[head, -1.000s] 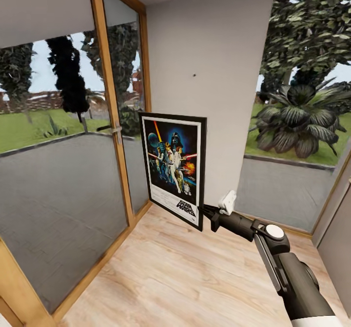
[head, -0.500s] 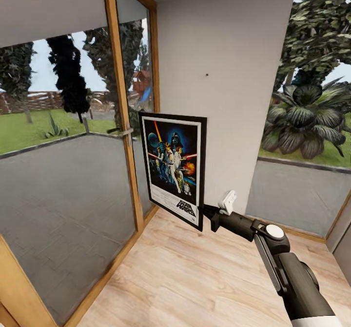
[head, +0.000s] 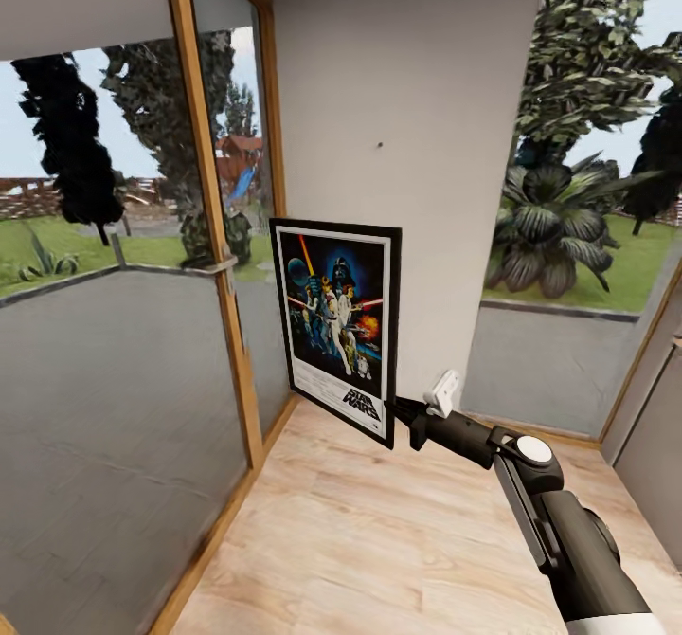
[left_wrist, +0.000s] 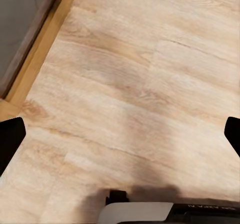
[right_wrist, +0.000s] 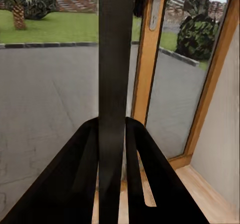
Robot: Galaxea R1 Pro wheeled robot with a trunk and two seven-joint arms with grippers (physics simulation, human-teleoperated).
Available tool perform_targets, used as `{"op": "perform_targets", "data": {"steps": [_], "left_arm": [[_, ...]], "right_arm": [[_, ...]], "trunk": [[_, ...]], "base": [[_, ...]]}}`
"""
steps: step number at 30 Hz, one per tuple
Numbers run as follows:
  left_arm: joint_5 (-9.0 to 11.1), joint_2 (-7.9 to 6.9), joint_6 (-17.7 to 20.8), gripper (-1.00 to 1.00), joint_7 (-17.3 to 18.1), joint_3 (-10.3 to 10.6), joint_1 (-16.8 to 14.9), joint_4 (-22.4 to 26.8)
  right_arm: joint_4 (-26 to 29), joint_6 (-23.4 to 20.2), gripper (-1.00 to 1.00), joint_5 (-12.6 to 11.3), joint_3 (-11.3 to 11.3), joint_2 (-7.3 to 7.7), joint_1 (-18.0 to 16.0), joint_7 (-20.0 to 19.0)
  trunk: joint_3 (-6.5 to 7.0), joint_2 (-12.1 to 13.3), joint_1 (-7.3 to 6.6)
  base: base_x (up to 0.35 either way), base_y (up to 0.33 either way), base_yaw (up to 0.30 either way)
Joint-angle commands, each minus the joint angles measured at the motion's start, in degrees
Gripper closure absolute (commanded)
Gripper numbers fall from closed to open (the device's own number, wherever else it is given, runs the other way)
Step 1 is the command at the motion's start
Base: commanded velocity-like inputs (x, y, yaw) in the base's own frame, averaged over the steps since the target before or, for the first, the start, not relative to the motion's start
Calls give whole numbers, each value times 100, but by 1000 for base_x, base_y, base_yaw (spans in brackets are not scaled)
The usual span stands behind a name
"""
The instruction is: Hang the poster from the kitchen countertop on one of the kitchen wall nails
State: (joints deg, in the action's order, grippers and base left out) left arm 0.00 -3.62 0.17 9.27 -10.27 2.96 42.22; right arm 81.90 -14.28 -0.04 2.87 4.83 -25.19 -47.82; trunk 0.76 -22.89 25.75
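Observation:
My right gripper [head: 396, 415] is shut on the lower right corner of the poster [head: 336, 317]. The poster is a black-framed portrait print with "STAR WARS" at the bottom, held upright in front of a grey wall [head: 426, 76]. A small dark nail [head: 379, 145] sticks out of that wall, above the poster's top edge. In the right wrist view the poster's frame edge [right_wrist: 115, 73] runs as a dark band between the two fingers [right_wrist: 75, 184]. My left gripper [left_wrist: 120, 136] is open over the wood floor, with nothing between its fingertips [left_wrist: 10, 139]. The kitchen countertop is out of view.
A glass door in a wooden frame [head: 204, 237] with a handle [head: 224, 263] stands left of the wall. A large window [head: 578, 237] onto a garden lies to its right. Light wood floor [head: 379, 540] stretches below, and a grey panel [head: 654, 483] edges the far right.
The whole picture has shifted, so the camera moved: wall, nail and door frame sit further left than half a second ago. Poster and right arm hold the same pose.

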Motion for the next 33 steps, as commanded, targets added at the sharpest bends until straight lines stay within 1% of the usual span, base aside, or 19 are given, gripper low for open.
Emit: {"op": "perform_targets", "data": {"steps": [1, 29, 33], "left_arm": [[0, 2, 2, -100, 36, -18, 3, 5], [0, 2, 1, -100, 36, -28, 3, 5], [0, 2, 1, -100, 38, -28, 4, 5]], "right_arm": [[3, -49, 100, -14, 3, 1, -3, -26], [2, -49, 100, -13, 3, 1, -3, -26], [2, -49, 100, -14, 3, 1, -3, -26]], "trunk": [[1, -3, 4], [87, -3, 4], [93, -3, 4]], "base": [[100, 165, -299], [5, 8, -300], [0, 0, -127]]}}
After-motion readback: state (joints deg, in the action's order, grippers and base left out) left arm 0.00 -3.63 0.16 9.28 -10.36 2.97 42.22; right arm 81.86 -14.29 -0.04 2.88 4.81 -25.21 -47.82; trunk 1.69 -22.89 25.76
